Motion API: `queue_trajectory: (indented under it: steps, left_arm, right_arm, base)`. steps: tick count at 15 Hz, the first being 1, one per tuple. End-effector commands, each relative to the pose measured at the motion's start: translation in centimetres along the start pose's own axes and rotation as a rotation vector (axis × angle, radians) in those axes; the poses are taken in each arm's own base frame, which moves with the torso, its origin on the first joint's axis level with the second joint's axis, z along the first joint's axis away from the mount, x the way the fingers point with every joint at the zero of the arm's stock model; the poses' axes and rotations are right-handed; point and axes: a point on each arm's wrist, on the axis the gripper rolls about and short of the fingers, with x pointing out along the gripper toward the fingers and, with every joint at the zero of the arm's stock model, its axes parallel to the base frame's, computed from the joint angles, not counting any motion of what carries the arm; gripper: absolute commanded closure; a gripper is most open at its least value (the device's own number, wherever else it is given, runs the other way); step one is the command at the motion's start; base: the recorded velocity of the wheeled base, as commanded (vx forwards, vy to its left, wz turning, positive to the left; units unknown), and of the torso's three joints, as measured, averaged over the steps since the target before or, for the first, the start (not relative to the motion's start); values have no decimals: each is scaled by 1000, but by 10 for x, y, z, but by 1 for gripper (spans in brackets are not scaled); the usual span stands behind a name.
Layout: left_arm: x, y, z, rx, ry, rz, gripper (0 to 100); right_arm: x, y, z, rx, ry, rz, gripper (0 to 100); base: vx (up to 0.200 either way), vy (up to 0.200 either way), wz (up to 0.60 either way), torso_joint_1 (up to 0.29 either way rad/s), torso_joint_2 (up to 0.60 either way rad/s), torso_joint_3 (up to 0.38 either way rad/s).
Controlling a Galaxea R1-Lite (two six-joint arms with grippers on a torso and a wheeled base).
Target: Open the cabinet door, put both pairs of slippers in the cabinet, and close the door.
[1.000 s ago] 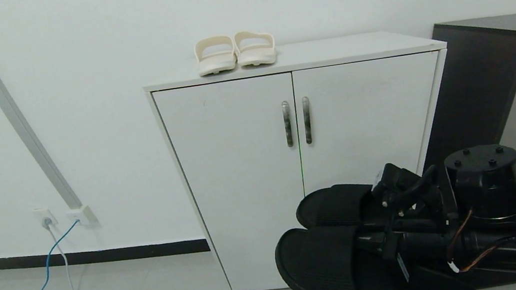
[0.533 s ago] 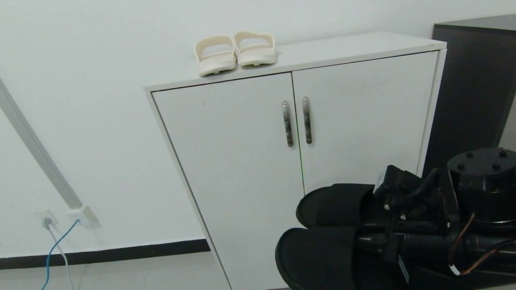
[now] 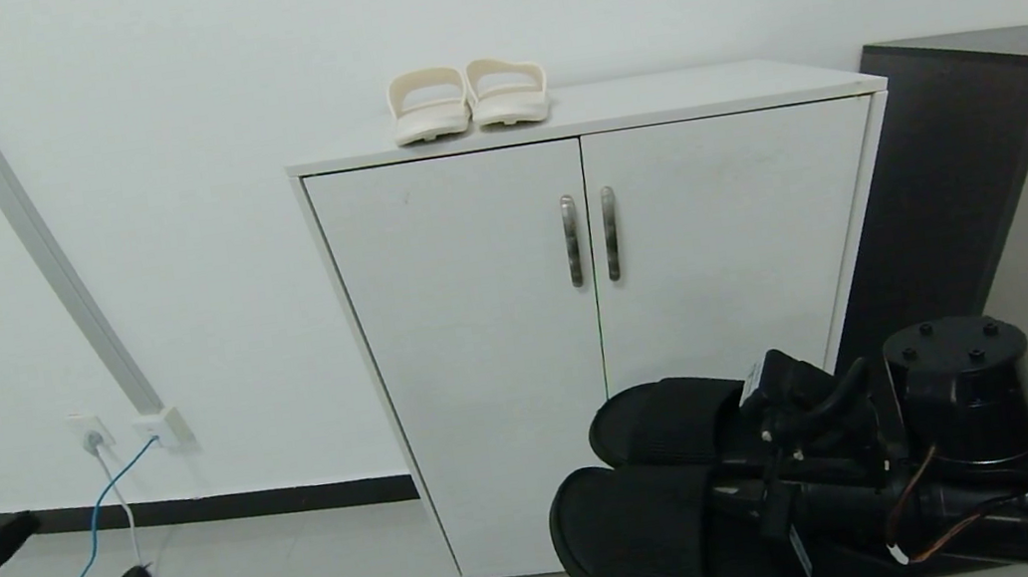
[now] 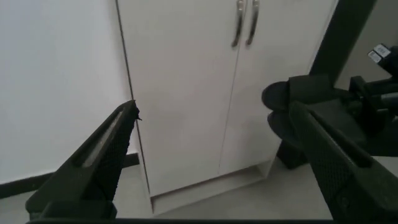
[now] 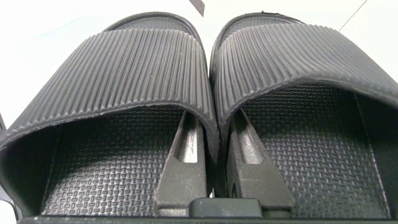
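1. The black slippers (image 3: 664,499) hang in front of the cabinet (image 3: 352,281), low before its right door (image 3: 728,238) and apart from it, side by side with their toes to the left.
2. The right gripper (image 5: 216,163) is clamped on this pair. One finger sits inside each slipper, and the two touching inner walls are pinched between them.
3. The cream slippers (image 3: 467,99) stand on the cabinet's top, side by side and touching, above the left door (image 3: 470,335) and close to the front edge.
4. Both cabinet doors are closed. Their two upright metal handles (image 3: 572,240) sit just beside each other at the middle seam.
5. The left gripper (image 4: 213,115) hangs low and well off to the cabinet's left, near the floor. Its jaws stand wide apart with nothing between them, and it points towards the cabinet's lower front.
6. A wall socket (image 3: 90,432) sits low on the wall to the cabinet's left, and a blue cable (image 3: 96,533) runs from beside it down to the floor.
7. A grey conduit (image 3: 10,208) slants up the same wall.
8. A dark cabinet (image 3: 950,167) stands just beside the white cabinet's right side.
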Motion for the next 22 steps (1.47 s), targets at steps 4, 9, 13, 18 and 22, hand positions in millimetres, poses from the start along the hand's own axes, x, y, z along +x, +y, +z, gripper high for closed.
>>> queue_trajectory:
  steps: [4, 9, 13, 18, 22]
  left_arm:
    - [80, 3, 7, -28, 98, -197, 0]
    - [132, -13, 28, -25, 104, -319, 0]
    - [181, -28, 36, -25, 115, -393, 0]
    - [254, -49, 60, -120, 37, -456, 0]
    - [300, -69, 55, -200, 45, -504, 0]
  right_arm:
    - [2, 0, -4, 4, 14, 4, 100]
    - [2, 0, -3, 5, 13, 5, 100]
    - [3, 0, -4, 9, 16, 3, 100]
    - [5, -3, -5, 16, 21, -5, 100]
    - [6, -3, -7, 18, 27, -4, 100]
  base:
    - [0, 0, 0, 0, 0, 0]
    - [0, 0, 0, 0, 0, 0]
    - [0, 0, 0, 0, 0, 0]
    - [0, 0, 0, 0, 0, 0]
    - [0, 0, 0, 0, 0, 0]
